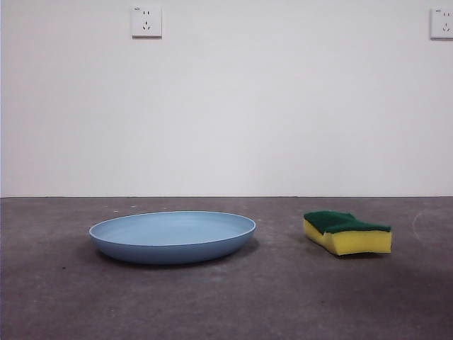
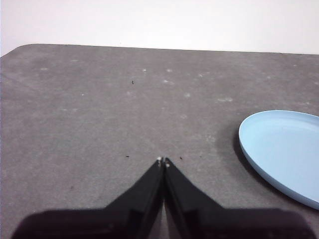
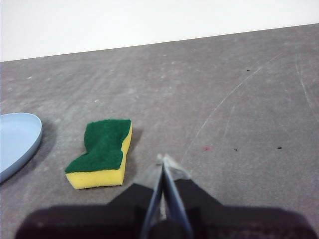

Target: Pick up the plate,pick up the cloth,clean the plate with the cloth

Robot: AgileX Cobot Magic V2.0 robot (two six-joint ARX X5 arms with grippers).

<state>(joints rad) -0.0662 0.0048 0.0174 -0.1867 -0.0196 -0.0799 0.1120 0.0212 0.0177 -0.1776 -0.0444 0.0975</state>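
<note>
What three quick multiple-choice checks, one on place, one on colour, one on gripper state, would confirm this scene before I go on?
1. Where does the cloth lie?
A. On the plate
B. On the table, apart from the plate
C. In a gripper

2. What colour is the cloth's top face?
A. Dark green
B. Red
C. White

3. How are the left gripper and right gripper set?
A. Both shut, holding nothing
B. Left holds the plate
C. Right holds the cloth

Key: 1 B, bare table shows between it and the plate. 2 A, green layer over yellow foam. 3 A, each wrist view shows jaws closed together over bare table.
</note>
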